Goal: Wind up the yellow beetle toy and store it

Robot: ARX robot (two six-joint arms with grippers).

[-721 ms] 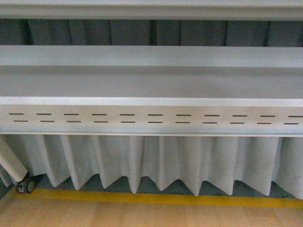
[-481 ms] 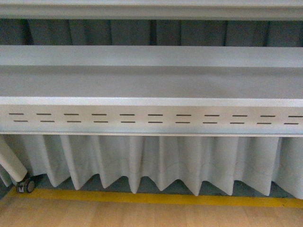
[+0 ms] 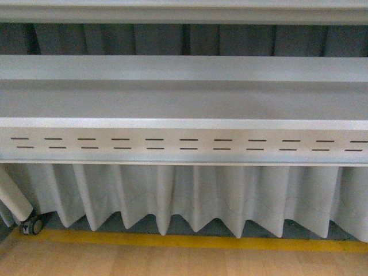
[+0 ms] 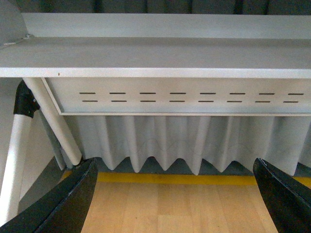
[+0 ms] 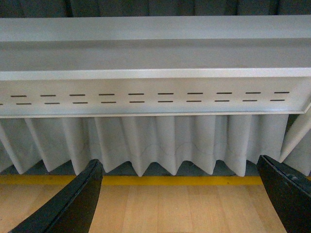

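shelves [image 3: 184, 98] [image 3: 184, 12]: 2 | curtain [image 3: 184, 195]: 1 | yellow floor stripe [image 3: 184, 241]: 1 | caster [image 3: 31, 225]: 1 | grippers [image 4: 175, 162] [image 5: 180, 160]: 2

Left gripper [image 4: 175, 162]: mostly cut off at frame edge
Right gripper [image 5: 178, 162]: likewise mostly cut off
Wheel [image 3: 32, 225]: small, dim, partly hidden behind leg [image 3: 14, 198]

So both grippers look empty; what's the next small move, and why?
Probably raise the arms to look over the shelf top. The left gripper and right gripper hang open, holding nothing; all views show only the grey slotted shelf edge, pleated curtain and wooden floor, no yellow toy car.
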